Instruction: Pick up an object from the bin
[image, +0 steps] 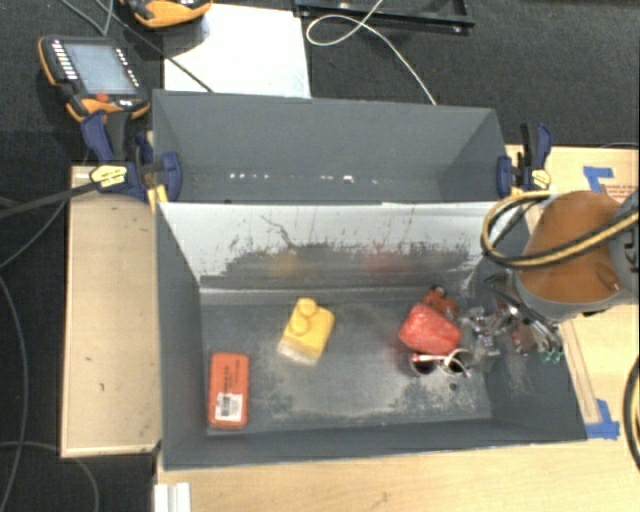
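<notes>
With the tool (472, 338), spread or pressed together I cannot tell, just beside the red lumpy thing (430, 327) on the right of the bin (181, 330) floor, a close may squeeze that rounded lump aside rather than catch it.

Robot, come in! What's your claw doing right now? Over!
Claw down low, right beside the red lump. Yellow block and orange box lie well off to the left, not in the way.
</notes>
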